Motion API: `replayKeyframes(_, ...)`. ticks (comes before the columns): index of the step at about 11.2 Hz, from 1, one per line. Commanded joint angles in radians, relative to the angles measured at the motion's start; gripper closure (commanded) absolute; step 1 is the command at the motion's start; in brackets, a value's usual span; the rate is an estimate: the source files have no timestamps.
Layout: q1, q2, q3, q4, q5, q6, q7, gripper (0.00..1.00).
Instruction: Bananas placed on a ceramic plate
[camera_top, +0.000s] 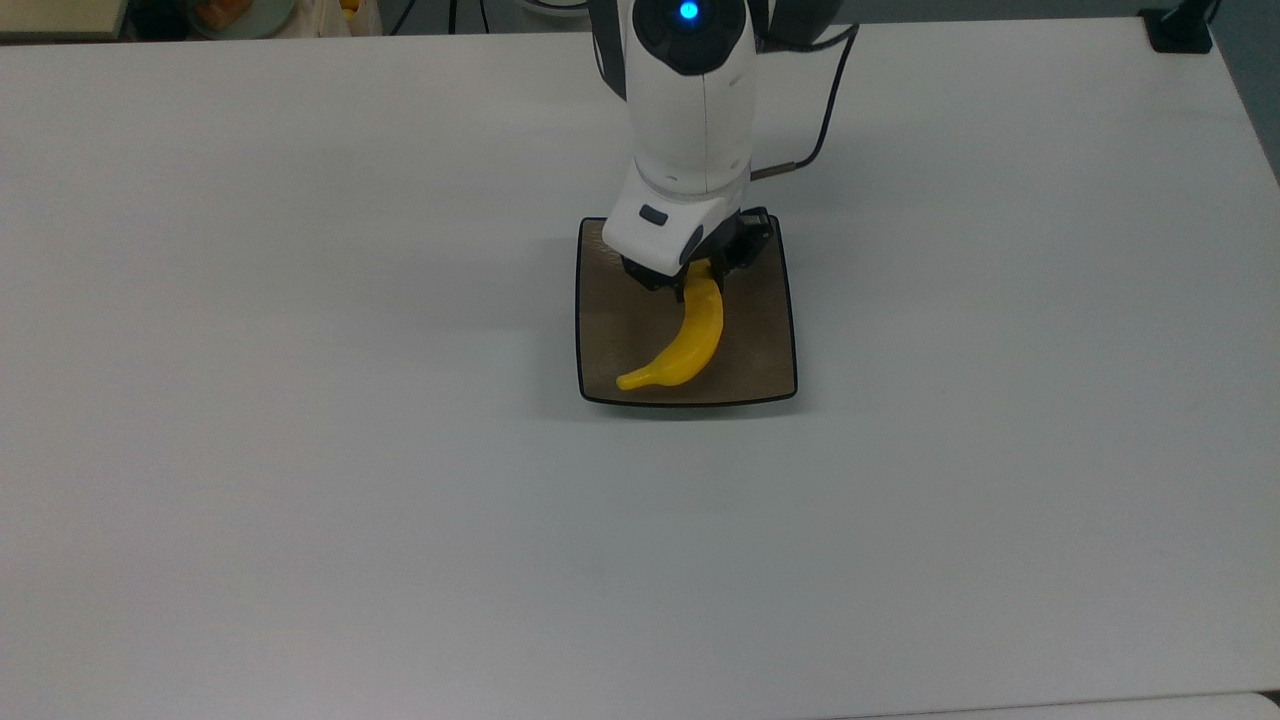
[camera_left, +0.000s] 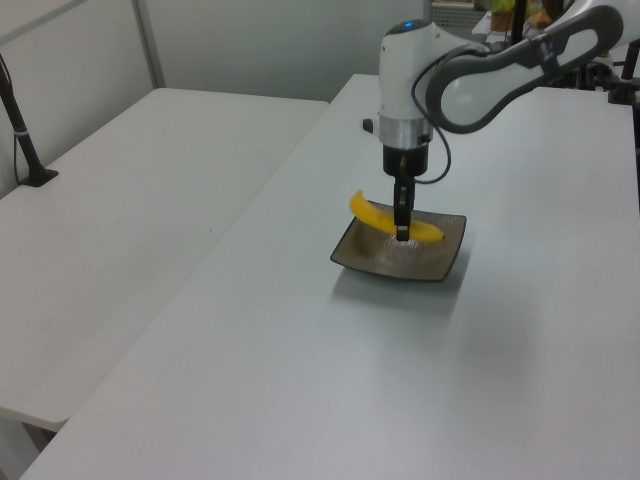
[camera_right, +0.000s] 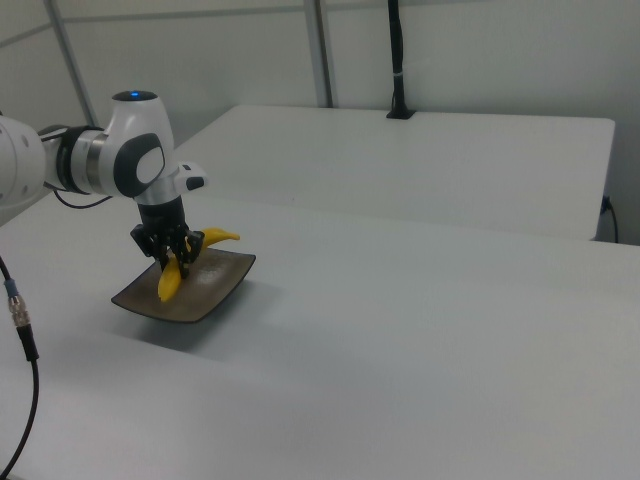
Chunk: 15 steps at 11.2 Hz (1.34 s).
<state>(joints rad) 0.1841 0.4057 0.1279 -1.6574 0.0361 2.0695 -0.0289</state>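
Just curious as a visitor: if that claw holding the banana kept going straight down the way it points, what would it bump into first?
Most likely the ceramic plate. The gripper points straight down over it, shut on the banana, which may touch the plate first; the remaining gap is hard to judge.

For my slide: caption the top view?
Robot hand holds a curved yellow banana over the square brown ceramic plate.

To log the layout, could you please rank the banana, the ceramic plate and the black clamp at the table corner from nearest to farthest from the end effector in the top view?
1. The banana, held in the end effector.
2. The ceramic plate, directly beneath it.
3. The black clamp, at the table's far corner on the top view's upper right.
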Motion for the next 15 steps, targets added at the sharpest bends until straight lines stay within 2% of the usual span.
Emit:
replayKeyframes(1, 0.015, 0.022, -0.008, -0.007, 0.016, 0.060, 0.027, 1.00)
replayKeyframes(4, 0.015, 0.031, -0.008, -0.007, 0.016, 0.060, 0.026, 0.98)
replayKeyframes(5, 0.015, 0.031, -0.008, -0.009, 0.016, 0.060, 0.026, 0.91)
replayKeyframes(6, 0.015, 0.031, -0.008, -0.009, 0.016, 0.060, 0.026, 0.74)
replayKeyframes(7, 0.015, 0.030, -0.008, -0.009, 0.016, 0.060, 0.026, 0.51)
replayKeyframes(8, 0.015, 0.031, -0.008, -0.009, 0.015, 0.060, 0.026, 0.42)
replayKeyframes(9, 0.015, 0.030, -0.008, -0.007, 0.015, 0.060, 0.026, 0.26)
replayKeyframes(10, 0.015, 0.030, -0.008, -0.009, 0.008, 0.058, 0.024, 0.00)
replayKeyframes(13, 0.011, 0.010, -0.008, -0.007, 0.008, 0.041, 0.027, 0.00)
replayKeyframes(15, -0.001, -0.060, -0.019, -0.002, 0.002, -0.027, 0.067, 0.00)
